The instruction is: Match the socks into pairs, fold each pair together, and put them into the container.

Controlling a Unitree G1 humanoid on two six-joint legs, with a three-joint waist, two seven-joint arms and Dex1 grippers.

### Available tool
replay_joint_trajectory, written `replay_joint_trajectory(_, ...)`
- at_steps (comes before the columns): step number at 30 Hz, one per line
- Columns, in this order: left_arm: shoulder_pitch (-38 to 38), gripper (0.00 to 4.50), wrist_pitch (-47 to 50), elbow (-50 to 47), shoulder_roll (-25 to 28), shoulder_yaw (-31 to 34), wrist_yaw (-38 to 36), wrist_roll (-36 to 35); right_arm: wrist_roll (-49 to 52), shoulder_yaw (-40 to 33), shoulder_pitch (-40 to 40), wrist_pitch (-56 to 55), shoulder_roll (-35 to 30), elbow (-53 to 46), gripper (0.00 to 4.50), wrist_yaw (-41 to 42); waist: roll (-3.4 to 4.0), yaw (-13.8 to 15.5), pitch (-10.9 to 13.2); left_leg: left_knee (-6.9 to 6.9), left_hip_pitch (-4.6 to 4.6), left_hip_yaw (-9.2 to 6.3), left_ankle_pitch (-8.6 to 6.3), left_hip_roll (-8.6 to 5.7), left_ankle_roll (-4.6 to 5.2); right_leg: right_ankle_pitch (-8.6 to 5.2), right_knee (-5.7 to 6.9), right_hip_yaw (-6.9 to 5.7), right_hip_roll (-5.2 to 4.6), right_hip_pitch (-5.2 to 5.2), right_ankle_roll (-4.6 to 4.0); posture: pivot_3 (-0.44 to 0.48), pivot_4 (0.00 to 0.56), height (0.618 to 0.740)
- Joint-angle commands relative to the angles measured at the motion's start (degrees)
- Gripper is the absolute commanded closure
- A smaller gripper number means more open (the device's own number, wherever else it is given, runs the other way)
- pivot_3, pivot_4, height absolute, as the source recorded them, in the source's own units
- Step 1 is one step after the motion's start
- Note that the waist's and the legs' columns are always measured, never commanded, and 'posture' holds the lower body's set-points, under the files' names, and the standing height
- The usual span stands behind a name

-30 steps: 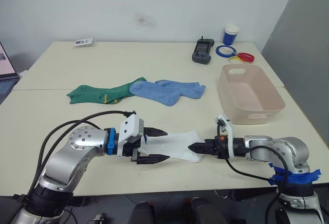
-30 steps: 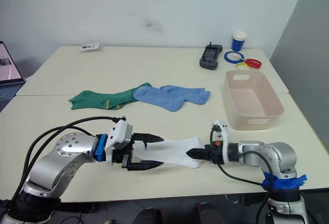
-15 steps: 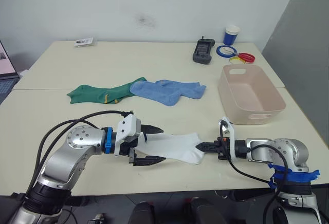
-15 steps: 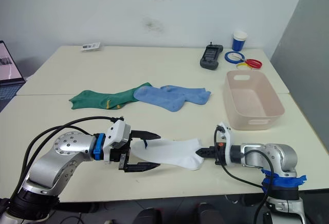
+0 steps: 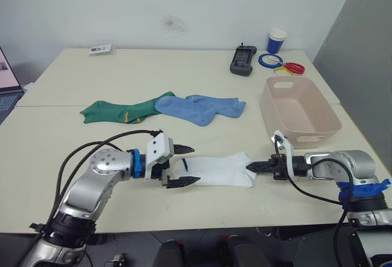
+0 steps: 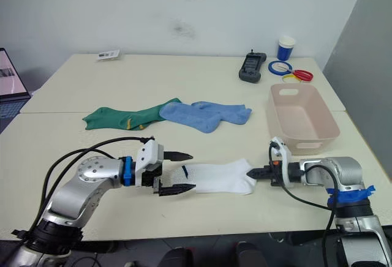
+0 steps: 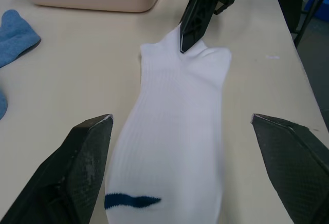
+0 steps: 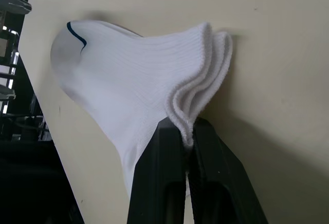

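The white socks are showing a ribbed, matt knitted cloth, the right gripper pinching their cuffs is looking like smooth black plastic, the left gripper's fingers are showing a finely textured matt black, and the container is looking like smooth pale plastic.

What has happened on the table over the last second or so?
The right hand, pinching the white socks at the cuff, has pulled them toward the pink tub, stretching them out flat. The left hand stays open around their toe end. The green socks, blue socks and the tub have not moved.
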Motion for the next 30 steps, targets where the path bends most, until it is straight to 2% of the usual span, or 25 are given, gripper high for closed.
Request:
replay_joint_trajectory(1,-1.6,1.23,-1.2,1.0,-1.1,-0.8,0.7,1.2,-0.1,0.4,-1.1,-1.2,-0.8,0.0,4.50,1.9,0.00,0.0,0.0,0.00,0.00,0.01,0.00,0.00,0.00,0.00,0.00,0.01,0.00,0.00,0.00,0.000,0.150,0.740)
replay_joint_trajectory(11,-1.2,4.48,0.1,3.7,-0.6,-4.7,0.9,6.1,-0.2,0.6,-1.6,-0.7,-1.5,-0.8,4.50,2.8,0.00,0.0,0.0,0.01,-0.01,0.02,0.00,-0.01,0.00,0.00,-0.01,0.01,-0.02,0.00,0.00,0.000,0.150,0.740)
replay_joint_trajectory(16,-1.3,4.48,-0.1,6.9,-1.2,-7.0,2.1,9.8,0.3,0.7,-2.6,-0.2,-1.6,-1.4,4.50,3.3,0.01,0.0,0.0,0.01,-0.01,0.01,0.00,-0.01,0.00,0.00,0.00,0.01,-0.02,-0.01,0.00,0.000,0.150,0.740)
replay_joint_trajectory(23,0.5,4.48,0.3,7.7,-2.0,-8.3,2.6,10.5,6.2,-3.3,-5.3,6.2,1.3,-7.1,4.50,2.4,0.05,0.0,0.0,0.00,0.01,0.02,0.00,-0.01,0.00,0.00,0.03,0.03,-0.03,0.00,0.00,0.000,0.150,0.740)
replay_joint_trajectory(30,0.2,4.48,0.5,7.5,-2.3,-7.9,2.7,10.2,9.3,-5.0,-7.9,11.3,10.7,-11.2,4.50,-3.7,0.07,0.0,0.0,0.00,0.02,-0.01,0.00,0.00,0.00,0.00,0.03,0.00,-0.04,0.02,0.00,0.000,0.150,0.740)
